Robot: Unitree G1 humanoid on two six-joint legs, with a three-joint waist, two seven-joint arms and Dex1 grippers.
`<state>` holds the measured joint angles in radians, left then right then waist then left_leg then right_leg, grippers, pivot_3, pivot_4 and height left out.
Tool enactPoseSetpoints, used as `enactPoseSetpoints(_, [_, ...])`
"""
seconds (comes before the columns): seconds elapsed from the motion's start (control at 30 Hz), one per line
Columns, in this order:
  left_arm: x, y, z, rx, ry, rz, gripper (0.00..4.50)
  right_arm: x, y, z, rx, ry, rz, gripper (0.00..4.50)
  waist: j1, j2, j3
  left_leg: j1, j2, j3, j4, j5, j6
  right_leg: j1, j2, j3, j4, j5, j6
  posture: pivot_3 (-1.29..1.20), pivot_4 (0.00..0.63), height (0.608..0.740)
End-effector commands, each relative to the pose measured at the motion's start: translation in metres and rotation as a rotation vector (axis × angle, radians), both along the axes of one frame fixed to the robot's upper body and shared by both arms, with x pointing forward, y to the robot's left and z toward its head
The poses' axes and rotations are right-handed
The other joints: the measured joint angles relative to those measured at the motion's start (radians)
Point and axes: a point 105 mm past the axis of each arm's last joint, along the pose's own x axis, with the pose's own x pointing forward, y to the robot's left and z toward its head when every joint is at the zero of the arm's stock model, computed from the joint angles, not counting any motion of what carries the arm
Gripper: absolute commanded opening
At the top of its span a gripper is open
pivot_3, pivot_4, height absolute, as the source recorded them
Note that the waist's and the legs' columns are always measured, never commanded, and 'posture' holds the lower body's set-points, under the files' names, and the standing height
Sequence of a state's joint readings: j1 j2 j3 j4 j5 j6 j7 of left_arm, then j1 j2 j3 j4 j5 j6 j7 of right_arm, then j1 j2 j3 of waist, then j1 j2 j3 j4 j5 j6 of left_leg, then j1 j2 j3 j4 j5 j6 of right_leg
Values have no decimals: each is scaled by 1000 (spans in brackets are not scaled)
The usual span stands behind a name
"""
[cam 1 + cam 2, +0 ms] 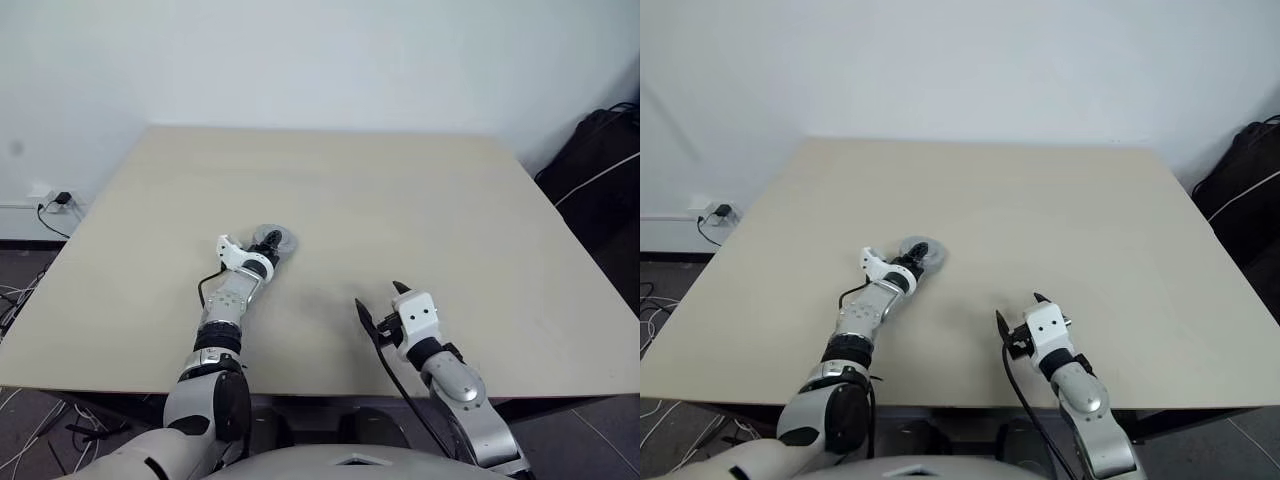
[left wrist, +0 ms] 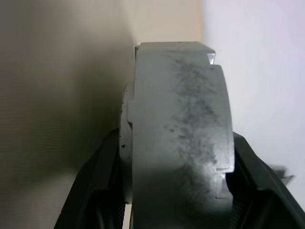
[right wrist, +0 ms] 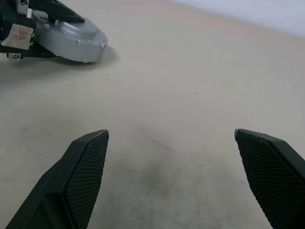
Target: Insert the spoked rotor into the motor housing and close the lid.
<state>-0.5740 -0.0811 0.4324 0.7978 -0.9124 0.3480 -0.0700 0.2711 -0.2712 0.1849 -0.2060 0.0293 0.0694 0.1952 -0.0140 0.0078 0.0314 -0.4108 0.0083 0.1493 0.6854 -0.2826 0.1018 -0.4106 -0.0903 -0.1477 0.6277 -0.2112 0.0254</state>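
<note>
My left gripper (image 1: 268, 247) is clamping a round, matte silver-grey metal assembly, its lid (image 3: 71, 38) on top, scuffed along its stepped rim, against the smooth beige table (image 1: 400, 210), left of centre. A small white label with red print, too tiny to read, is showing on that hand. My right gripper (image 1: 380, 303) is hovering nearer me, textured black fingers (image 3: 86, 162) spread wide, holding nothing

Silver-grey round lid (image 3: 71, 36) closed over the housing, lying flat on table, gripped edgewise
</note>
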Motion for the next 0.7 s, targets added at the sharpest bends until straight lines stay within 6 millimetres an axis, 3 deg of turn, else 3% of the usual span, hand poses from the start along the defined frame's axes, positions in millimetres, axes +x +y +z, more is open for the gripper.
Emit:
enactPoseSetpoints(0.03, [8,-1,10,27,-13,2,3053,3,-2,8,-4,-32,-15,4500,0,-1,-1,1,0,0,0,0,0,0,0,0,0,0,0,0,0,740])
enactPoseSetpoints(0.17, [-6,7,-5,67,34,-19,4387,6,1,9,1,-24,-34,4500,-3,-2,-5,5,1,0,0,0,0,4,-4,0,1,-1,-1,0,0,740])
enactPoseSetpoints(0.2, [-13,10,-11,83,53,-35,4482,5,1,8,5,-18,-36,4500,-8,-3,-6,6,1,0,0,0,0,4,-4,1,1,-1,-2,0,0,740])
enactPoseSetpoints(0.33, [-42,15,-29,123,106,-110,4482,4,2,6,26,6,-51,4500,-21,-3,-16,16,2,1,-3,-1,1,6,-5,2,1,-4,-6,0,0,740])
enactPoseSetpoints(0.5, [-97,24,-44,217,154,-258,4482,2,-1,-1,61,42,-79,4500,-25,2,-28,18,3,0,-5,-1,0,6,-6,1,3,-7,-12,0,0,740])
enactPoseSetpoints(0.57, [-109,30,-40,325,118,-290,4482,1,-4,-3,91,37,-103,4500,-24,5,-30,20,4,0,-6,-1,0,7,-6,1,4,-8,-13,0,0,740])
enactPoseSetpoints(0.7, [-113,44,-20,625,-43,-228,4482,2,-11,-7,160,37,-175,4500,-24,7,-28,30,4,1,-8,-2,1,16,-6,2,4,-9,-14,0,0,740])
